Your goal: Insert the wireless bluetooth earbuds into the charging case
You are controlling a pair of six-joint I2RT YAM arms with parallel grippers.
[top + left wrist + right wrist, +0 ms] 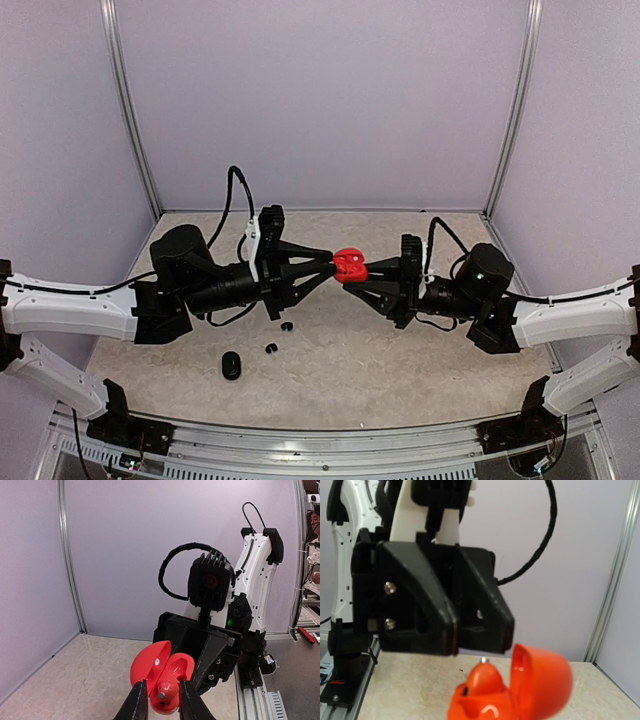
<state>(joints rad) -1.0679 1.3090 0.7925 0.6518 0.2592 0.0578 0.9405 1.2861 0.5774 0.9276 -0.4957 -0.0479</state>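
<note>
Left pincer (330, 263): reaching in from the left, above the middle of the desk (400, 360), and part open just off a red earbud (164, 692). In the left wrist view its two fingers (136, 702) stand apart, with the bud showing between them.
Right pincer: (362, 276) coming in from the right to meet it tip to tip, jaws closed on the red charging case (350, 264) and holding it up off the desk.
Red charging case: wide open, with the lid (149, 664) swung up and back on its hinge and the hollow base facing the left pincer.
Red earbud: right at the mouth of the base, a small metal contact showing on it. It's pressed in against the red shell, but I can't tell whether it is fully seated.
Black earbuds: two of them, (287, 326) and (271, 348), lying loose on the desk under the left arm, near each other but apart.
Black case (232, 365): on the desk just left of the nearer black bud, closer to the front edge.
</note>
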